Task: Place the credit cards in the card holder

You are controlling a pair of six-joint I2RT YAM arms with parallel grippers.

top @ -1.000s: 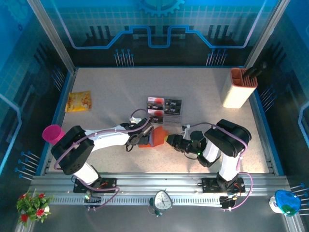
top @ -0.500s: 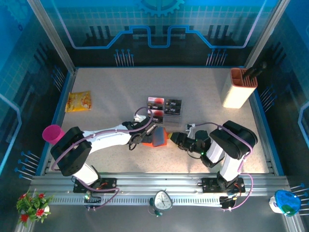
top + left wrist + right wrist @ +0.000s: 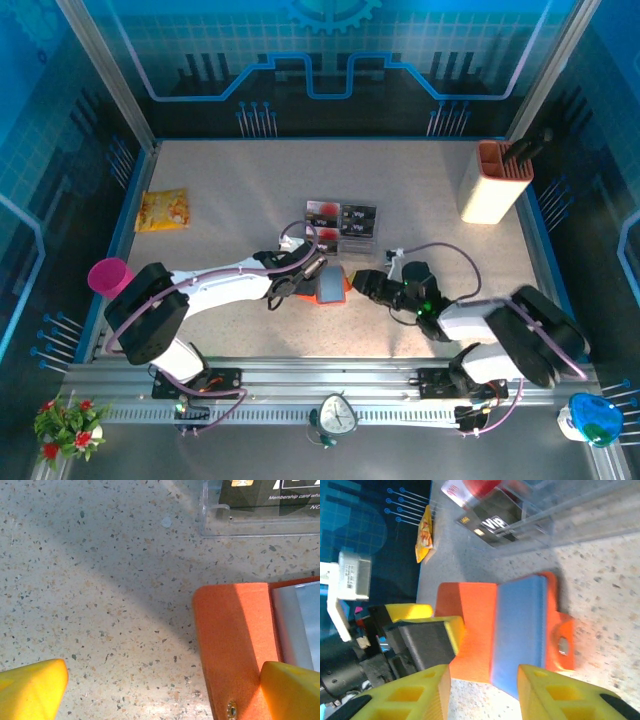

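The right arm (image 3: pixel 505 330) has swung outward, and the holder (image 3: pixel 331 287) now lies open on the counter (image 3: pixel 230 175) between the wide-open left gripper (image 3: pixel 302 279) and the half-open, empty right gripper (image 3: pixel 359 284), cards (image 3: pixel 341 216) just behind it.

Card holder (image 3: pixel 230 645) looks matt, leathery (pockets (image 3: pixel 300 625) glossy plastic); table (image 3: pixel 100 580) speckled stone.

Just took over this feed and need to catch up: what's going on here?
Both arms meet at the card holder, which lies open on the table, grey pocket up. The left pincer is wide open, one fingertip over the orange flap. The right pincer faces it from the other side, jaws apart, gripping nothing. The credit cards sit in the clear tray just beyond; none visibly in the holder.
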